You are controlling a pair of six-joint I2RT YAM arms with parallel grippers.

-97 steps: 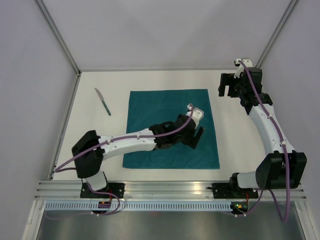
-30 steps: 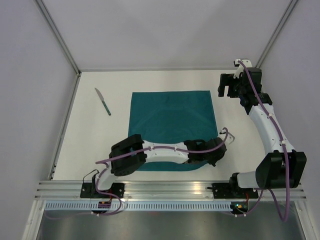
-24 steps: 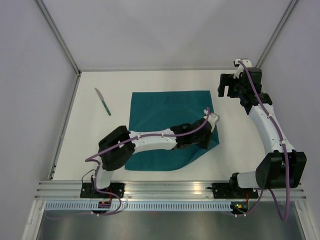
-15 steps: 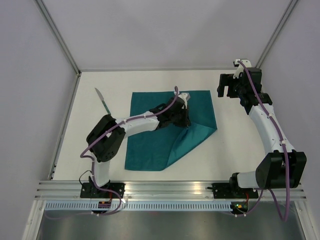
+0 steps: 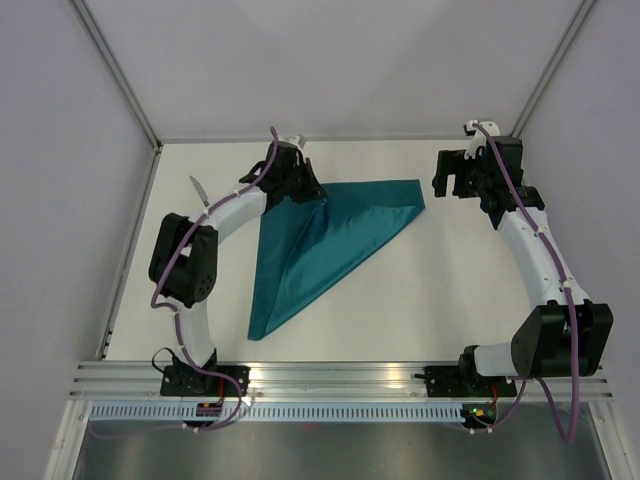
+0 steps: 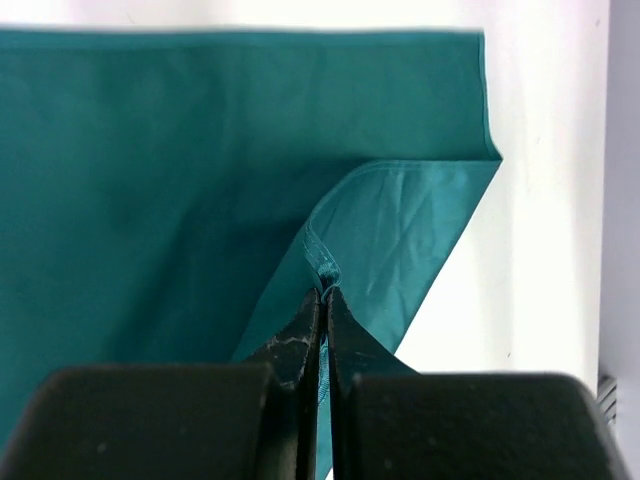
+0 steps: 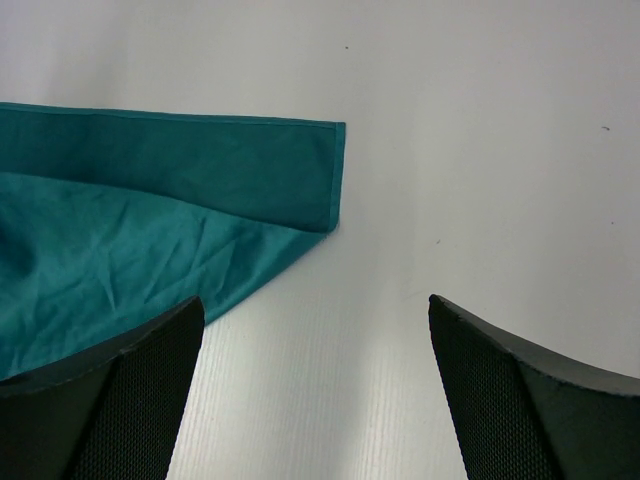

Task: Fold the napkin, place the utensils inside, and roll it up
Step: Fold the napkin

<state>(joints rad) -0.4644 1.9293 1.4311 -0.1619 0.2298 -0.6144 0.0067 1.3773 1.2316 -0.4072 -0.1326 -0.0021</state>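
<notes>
— Where's the utensil [image 5: 197,186]?
— Near the table's [image 5: 450,290] far-left corner, partly hidden by the left arm [image 5: 228,208].
— And the left fingers [image 6: 296,345]?
— Pressed together on a corner of the napkin [image 5: 330,235], well to the right of the utensil.
— How does the napkin lie?
— Doubled into a triangle mid-table, one tip pointing at the near edge.
— The right fingers [image 7: 120,390]?
— Spread apart, gripping nothing, by the napkin's far-right corner.

Looks bright and evenly lit, probably from overhead; casts faint soft shadows beside the napkin [image 5: 330,225]; blurs close fingers [image 7: 110,400].
</notes>
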